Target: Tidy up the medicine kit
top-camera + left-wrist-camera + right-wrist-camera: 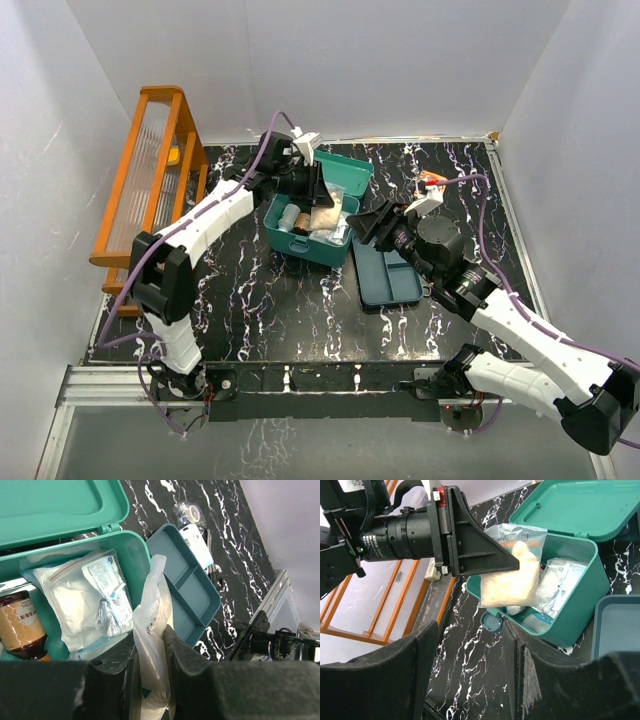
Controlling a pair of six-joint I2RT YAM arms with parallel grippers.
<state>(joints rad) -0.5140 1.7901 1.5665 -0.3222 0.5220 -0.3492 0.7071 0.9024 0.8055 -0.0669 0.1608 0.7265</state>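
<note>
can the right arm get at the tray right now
Probably yes: the tray lies flat and uncovered just below the right gripper, which is open and empty, and nothing stands between the two.

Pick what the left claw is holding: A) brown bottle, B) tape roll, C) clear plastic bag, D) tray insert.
C: the left claw is pinched shut on a clear plastic bag, held above the open box.
</note>
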